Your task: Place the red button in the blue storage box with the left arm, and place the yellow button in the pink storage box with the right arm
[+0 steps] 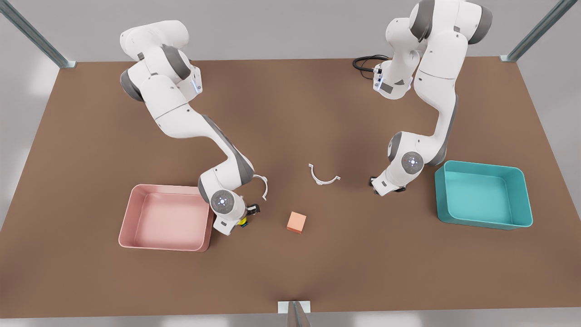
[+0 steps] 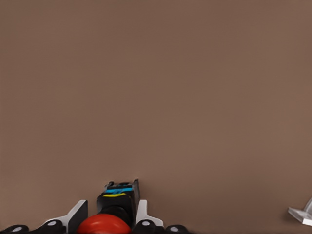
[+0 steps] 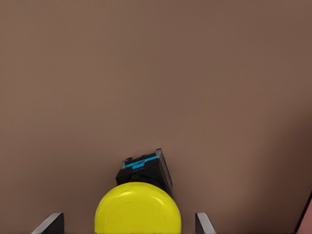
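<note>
- Front view looks steeply down from high over the whole bench point(image 1: 290, 272).
- Wrist views look close along their jaws, sharing only its brown top.

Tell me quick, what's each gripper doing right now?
Left gripper: shut on the red button, beside the blue storage box.
Right gripper: open around the yellow button, beside the pink storage box.
</note>
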{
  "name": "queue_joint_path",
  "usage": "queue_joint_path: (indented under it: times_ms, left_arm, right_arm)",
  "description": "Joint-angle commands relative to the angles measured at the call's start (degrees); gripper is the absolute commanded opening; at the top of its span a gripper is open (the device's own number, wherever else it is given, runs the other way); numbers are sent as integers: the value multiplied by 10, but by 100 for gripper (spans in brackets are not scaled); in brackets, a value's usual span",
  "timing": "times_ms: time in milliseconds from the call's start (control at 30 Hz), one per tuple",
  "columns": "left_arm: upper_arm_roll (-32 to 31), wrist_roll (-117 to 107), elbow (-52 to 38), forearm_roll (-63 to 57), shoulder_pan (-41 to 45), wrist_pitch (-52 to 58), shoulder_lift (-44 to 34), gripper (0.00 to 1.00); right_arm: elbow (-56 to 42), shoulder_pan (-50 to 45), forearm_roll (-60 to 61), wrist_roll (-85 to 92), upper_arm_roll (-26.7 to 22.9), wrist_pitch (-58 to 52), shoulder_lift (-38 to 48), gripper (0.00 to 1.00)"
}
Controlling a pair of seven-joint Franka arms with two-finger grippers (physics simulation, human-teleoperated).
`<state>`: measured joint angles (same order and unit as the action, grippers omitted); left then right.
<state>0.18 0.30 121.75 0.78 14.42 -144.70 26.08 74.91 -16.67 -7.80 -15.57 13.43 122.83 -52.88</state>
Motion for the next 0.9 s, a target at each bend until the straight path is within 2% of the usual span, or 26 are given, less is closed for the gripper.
queue_joint_path:
  times_ms: [0,67,100,133,167,300,367,500,633,700,800,867]
  left_arm:
    - [0,-5,0,2,0,-5,0,56]
    - [0,-6,0,3,0,-6,0,46]
    - [0,-6,0,3,-1,-5,0,45]
    - [0,-6,0,3,0,-5,-2,45]
    - [0,-7,0,3,0,-3,-3,45]
    - [5,-2,-4,3,-4,49,-66,45]
    - [31,42,-7,2,-6,91,-105,45]
    - [110,176,-12,5,-6,109,-133,45]
    - [120,376,-27,29,-101,112,-133,45]
    - [121,484,-30,66,-150,111,-126,45]
    - [121,574,-59,99,-197,110,-70,46]
    - [121,602,-88,100,-208,110,-32,52]
  right_arm:
    - [9,1,1,-32,0,72,1,100]
    - [9,2,1,-32,-1,85,-1,100]
    - [9,1,1,-32,-1,85,-2,97]
    - [9,1,1,-32,-1,85,-2,85]
    - [9,1,1,-32,-1,85,-2,77]
    - [10,1,1,-32,-1,85,-1,64]
    - [10,1,1,-32,-1,85,-1,62]
    - [19,2,1,-22,-1,93,0,54]
    - [17,8,0,-21,-1,87,10,54]
    - [18,11,1,-13,0,64,41,54]
    - [49,27,1,-13,1,38,100,54]
    - [95,64,1,20,11,39,142,54]
